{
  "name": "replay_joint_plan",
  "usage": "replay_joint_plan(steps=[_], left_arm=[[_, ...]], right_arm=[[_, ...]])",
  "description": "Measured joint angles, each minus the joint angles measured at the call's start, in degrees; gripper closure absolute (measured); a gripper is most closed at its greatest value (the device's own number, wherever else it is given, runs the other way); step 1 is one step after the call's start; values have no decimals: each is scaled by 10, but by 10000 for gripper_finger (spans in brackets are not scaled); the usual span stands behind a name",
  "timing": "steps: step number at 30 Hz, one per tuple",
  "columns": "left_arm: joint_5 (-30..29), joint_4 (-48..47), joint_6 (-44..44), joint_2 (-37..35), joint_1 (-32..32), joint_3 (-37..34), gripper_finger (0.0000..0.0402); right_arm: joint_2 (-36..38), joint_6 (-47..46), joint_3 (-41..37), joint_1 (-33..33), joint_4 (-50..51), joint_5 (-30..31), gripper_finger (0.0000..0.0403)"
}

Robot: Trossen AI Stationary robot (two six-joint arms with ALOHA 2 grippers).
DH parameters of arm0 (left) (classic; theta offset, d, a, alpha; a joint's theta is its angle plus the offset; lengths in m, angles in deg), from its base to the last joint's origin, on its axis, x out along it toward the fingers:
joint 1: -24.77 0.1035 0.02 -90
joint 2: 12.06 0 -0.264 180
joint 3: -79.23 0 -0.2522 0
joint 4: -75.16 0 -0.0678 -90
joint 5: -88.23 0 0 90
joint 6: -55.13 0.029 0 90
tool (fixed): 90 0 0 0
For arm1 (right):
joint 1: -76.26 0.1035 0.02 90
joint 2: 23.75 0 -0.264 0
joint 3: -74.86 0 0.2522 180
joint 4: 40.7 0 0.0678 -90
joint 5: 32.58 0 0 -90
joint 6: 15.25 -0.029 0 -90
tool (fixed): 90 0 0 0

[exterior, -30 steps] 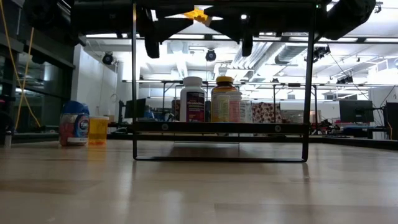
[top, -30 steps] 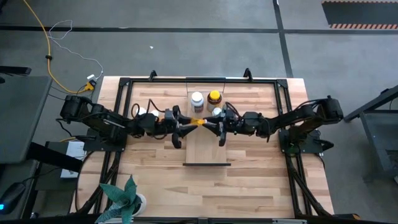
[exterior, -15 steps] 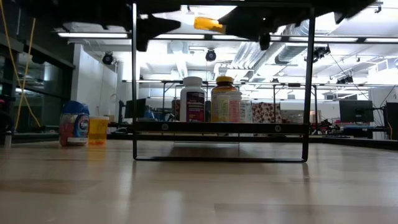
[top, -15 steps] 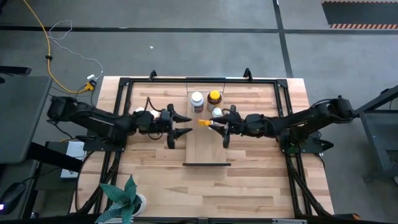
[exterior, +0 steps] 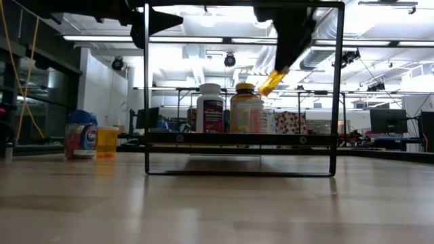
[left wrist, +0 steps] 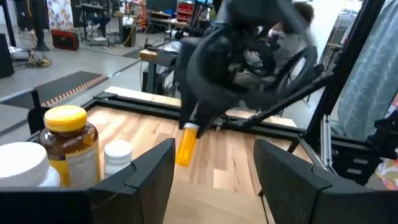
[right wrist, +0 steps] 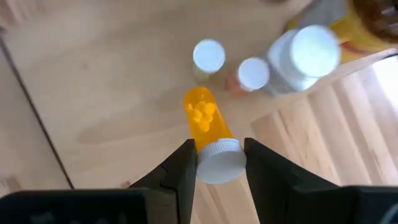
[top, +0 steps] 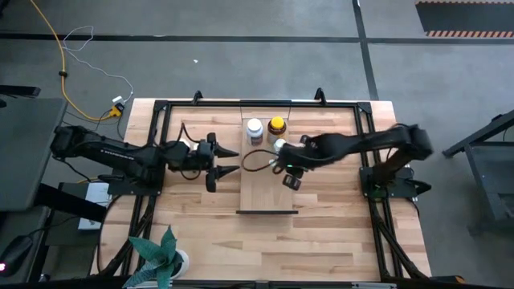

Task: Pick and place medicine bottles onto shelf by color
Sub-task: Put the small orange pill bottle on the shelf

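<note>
Pinched at its white cap by the right gripper (right wrist: 217, 163), orange bottle (right wrist: 205, 118) (light, slick, rattly) dangling over shelf (top: 265, 189); left gripper (top: 227, 160) agape, empty

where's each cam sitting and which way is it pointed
High view: above, looking straight down on the wooden table; both dark arms show.
Low view: table height, level across; the right gripper hangs above the narrow light-wood shelf.
Left wrist view: past the open left gripper toward the right arm.
Right wrist view: down past its fingers.
Shared: the small orange white-capped bottle, in the right gripper, shows in the low and both wrist views.
</note>
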Motion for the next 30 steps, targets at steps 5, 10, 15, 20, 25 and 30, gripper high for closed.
replay_joint_plan(steps=[5,10,15,20,25,30], left_arm=[[0,-3,2,1,0,0,193],[0,-1,2,1,0,0,194],[0,1,2,0,0,0,193],[0,2,2,0,0,0,192],[-2,2,2,1,0,0,192],[-3,0,2,1,0,0,192]], right_arm=[[-96,27,74,-26,77,-59,290],[-159,54,118,-38,113,-77,290],[-185,63,128,-47,119,-77,290],[-188,66,124,-59,109,-72,290],[-188,66,123,-66,108,-72,290],[-188,66,123,-70,85,-72,290]])
